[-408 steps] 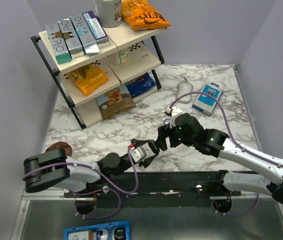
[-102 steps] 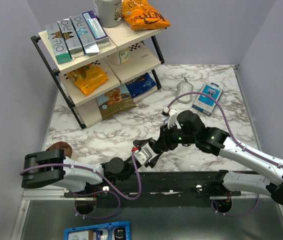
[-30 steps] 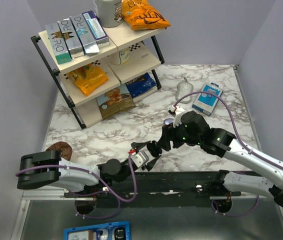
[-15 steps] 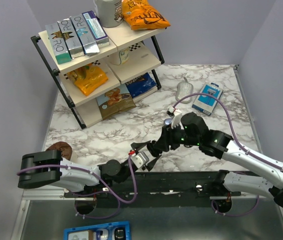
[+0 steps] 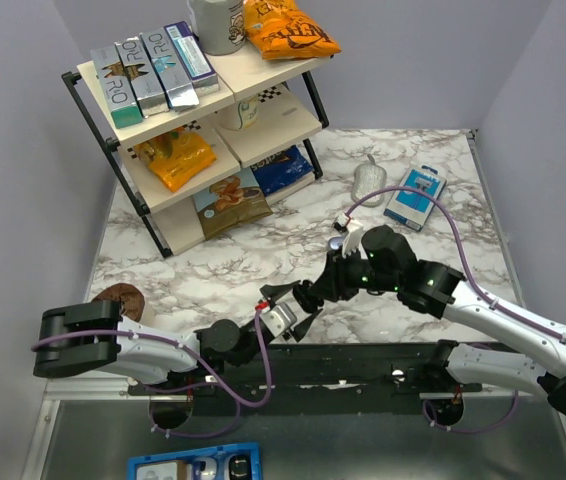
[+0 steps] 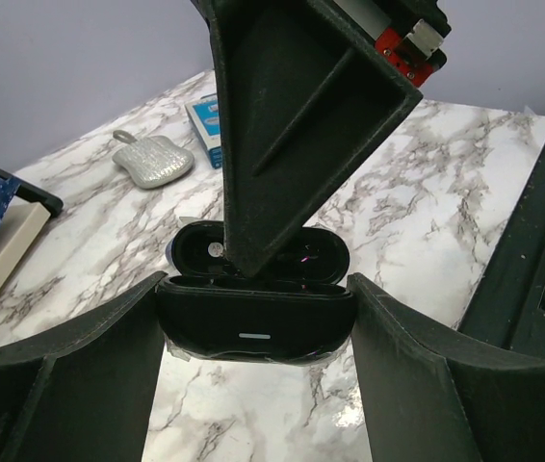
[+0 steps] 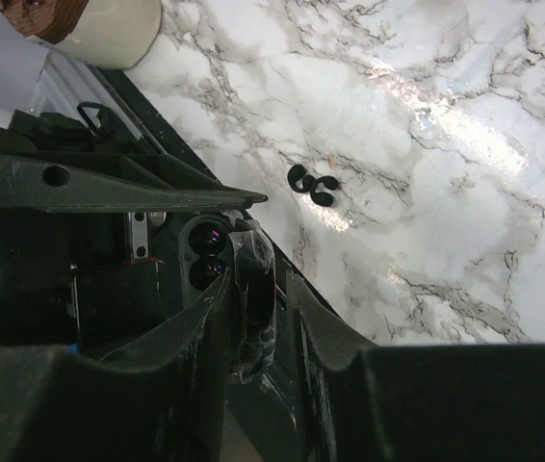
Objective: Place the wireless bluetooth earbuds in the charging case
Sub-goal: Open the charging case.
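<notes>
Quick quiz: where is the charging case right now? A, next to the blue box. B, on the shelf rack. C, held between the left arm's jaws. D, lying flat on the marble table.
C: in the left wrist view the charging case, lid open, sits squeezed between the jaws of the left gripper.

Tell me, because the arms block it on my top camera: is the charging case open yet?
Observer: Yes. The left wrist view shows the case open, with its lid standing up behind the body.
Operator: What is holding it?
Observer: The left tool is clamped on its two sides.
Operator: Is anything loose nearby?
Observer: The right wrist view shows small black pieces lying on the marble beyond the case and apart from it. They are too small to tell whether they are the earbuds.
</notes>
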You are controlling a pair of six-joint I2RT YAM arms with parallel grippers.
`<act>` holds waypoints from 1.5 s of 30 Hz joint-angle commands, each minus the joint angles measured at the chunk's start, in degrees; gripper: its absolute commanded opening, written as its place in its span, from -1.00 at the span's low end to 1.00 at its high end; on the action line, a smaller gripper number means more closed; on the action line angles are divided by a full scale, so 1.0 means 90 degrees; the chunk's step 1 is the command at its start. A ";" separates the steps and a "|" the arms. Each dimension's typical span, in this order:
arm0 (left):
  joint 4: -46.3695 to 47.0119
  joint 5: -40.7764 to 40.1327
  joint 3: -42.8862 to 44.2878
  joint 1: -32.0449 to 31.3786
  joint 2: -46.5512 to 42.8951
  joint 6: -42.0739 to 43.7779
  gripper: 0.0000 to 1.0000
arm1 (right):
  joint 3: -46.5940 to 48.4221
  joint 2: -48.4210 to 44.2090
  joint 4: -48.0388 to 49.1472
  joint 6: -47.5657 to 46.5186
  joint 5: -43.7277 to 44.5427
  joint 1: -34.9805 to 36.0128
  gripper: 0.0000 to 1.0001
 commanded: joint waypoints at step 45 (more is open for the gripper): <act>-0.4615 0.0481 0.0808 0.0443 -0.2730 -0.3003 0.98 | 0.1020 -0.0998 -0.1630 -0.2654 0.2546 -0.0036 -0.99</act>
